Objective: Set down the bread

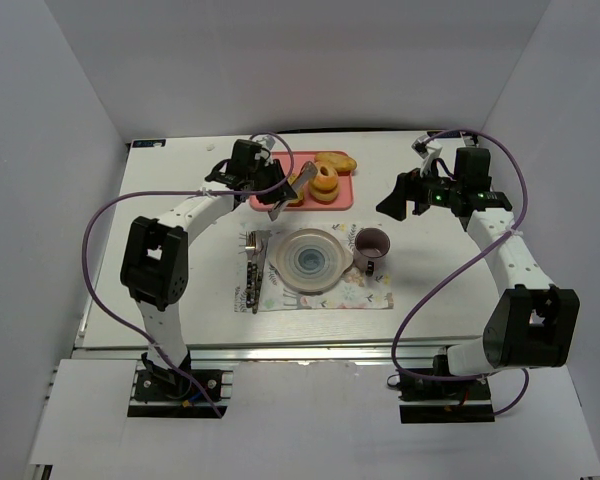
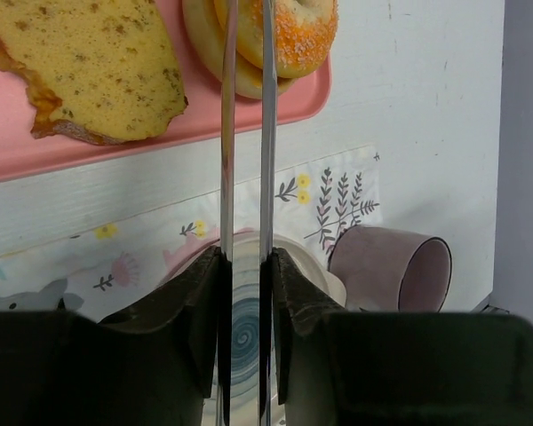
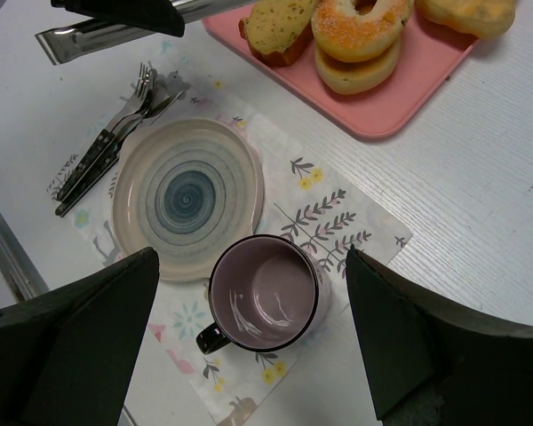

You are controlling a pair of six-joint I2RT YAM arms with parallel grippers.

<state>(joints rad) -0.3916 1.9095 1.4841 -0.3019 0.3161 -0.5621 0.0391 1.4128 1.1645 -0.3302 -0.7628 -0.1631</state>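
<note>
Left jaws clamp the tongs (image 2: pixel 267 133) nearly closed, bread (image 2: pixel 302 35) just ahead.
Bracket it squarely before squeezing; right jaws gape, empty.

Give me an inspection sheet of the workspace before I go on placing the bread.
Surface: white table, floral paper placemat on it.
Job's things: orange-brown ring-shaped bread on pink tray, atop a paler ring.
Clutter: toast slice, oval roll, striped plate, purple mug, cutlery.
Grippers: left gripper shut on empty metal tongs; right gripper open, empty.
Cables: purple cables loop from both arms; left one crosses the tray's end in the top view.
Surroundings: white walls on three sides.
</note>
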